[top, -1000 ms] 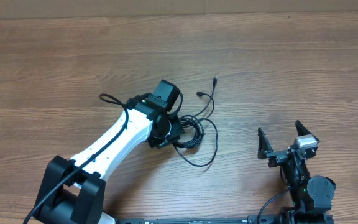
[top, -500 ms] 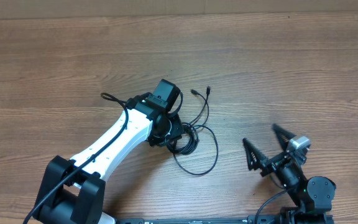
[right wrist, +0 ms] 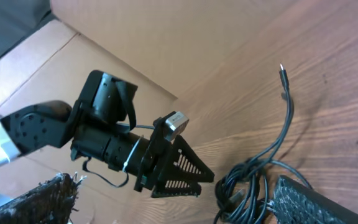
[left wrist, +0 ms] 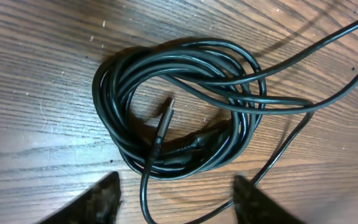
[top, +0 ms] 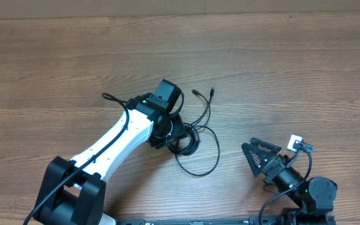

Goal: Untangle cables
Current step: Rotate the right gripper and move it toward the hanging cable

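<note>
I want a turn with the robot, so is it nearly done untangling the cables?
Not nearly. Done: nothing yet; the cables lie wound in one coil on the table. In hand: the left gripper hovers open right over that coil, and the right gripper is open too, holding nothing. Left: pulling the two cords apart.

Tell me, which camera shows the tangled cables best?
The left wrist view: the cables fill the frame, so coil, crossing loops and a plug are clear. Overhead shows them small. The right wrist view catches part of the coil at its bottom edge, plus a loose end.
</note>
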Controlling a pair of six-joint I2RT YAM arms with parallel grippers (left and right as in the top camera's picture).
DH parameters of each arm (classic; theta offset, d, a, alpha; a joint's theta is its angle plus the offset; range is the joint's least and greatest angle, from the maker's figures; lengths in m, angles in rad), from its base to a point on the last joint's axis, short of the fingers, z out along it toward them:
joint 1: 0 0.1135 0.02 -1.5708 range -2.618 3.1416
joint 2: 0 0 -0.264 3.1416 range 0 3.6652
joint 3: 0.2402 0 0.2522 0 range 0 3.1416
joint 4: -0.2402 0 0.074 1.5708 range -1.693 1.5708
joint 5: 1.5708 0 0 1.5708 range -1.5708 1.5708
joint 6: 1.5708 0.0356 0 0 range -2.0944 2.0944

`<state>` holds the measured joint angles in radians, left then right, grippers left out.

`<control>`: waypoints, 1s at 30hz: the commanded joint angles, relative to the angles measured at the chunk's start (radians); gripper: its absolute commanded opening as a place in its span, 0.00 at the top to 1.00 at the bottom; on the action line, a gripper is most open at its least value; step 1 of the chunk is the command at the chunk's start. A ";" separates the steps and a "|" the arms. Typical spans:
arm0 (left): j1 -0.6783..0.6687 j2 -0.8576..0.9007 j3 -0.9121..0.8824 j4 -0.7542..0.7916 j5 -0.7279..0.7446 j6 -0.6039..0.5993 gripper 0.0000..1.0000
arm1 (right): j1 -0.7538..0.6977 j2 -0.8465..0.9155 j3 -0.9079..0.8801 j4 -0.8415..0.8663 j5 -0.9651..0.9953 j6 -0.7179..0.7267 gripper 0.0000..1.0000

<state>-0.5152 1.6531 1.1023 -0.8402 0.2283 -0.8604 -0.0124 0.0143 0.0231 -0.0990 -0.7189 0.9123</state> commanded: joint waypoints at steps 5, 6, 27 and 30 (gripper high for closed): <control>-0.002 -0.021 0.023 -0.001 -0.002 0.004 0.27 | -0.001 0.109 0.211 -0.294 0.155 -0.024 0.01; -0.002 -0.021 0.023 0.000 -0.003 0.004 0.25 | -0.001 0.140 0.243 -0.338 0.178 -0.037 0.01; -0.017 0.009 0.011 0.003 -0.059 0.039 0.17 | 0.002 0.701 0.423 -0.435 0.070 -0.072 0.00; -0.030 0.025 0.011 0.003 -0.056 0.038 0.17 | 0.010 0.748 0.423 -0.435 0.066 -0.072 0.00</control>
<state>-0.5270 1.6554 1.1023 -0.8387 0.1833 -0.8524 -0.0120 0.7288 0.4263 -0.5388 -0.6331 0.8516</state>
